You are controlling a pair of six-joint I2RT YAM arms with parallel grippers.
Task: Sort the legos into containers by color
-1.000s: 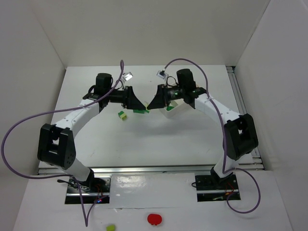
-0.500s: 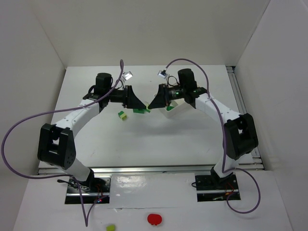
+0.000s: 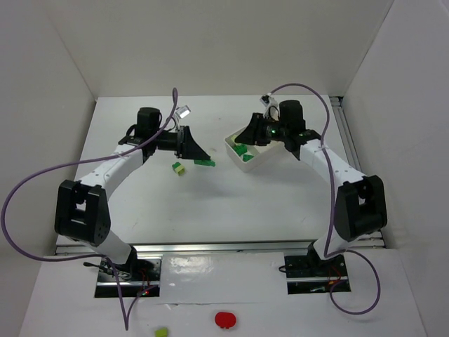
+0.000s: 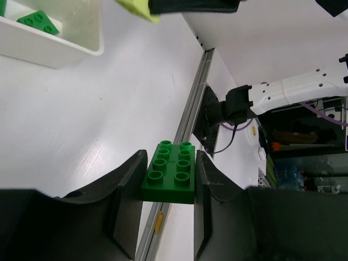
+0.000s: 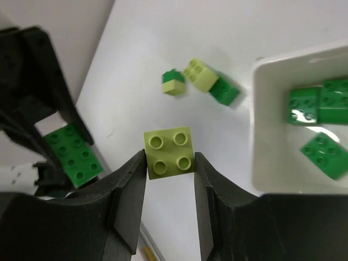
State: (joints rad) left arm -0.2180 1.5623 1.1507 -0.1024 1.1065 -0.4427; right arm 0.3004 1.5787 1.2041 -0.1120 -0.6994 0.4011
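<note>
A dark green brick (image 4: 168,174) is pinched, studs facing the camera, between the fingers of the left pincer (image 4: 169,163) over the tabletop (image 3: 210,203). A pale lime brick (image 5: 168,152) is clamped in the right pincer (image 5: 169,163), just beside the white tray (image 5: 261,147). In the tray's one visible compartment three dark green bricks (image 5: 304,106) are seen. A small cluster of lime and dark green bricks (image 5: 198,81) is seen loose on the tabletop, apart from the tray.
</note>
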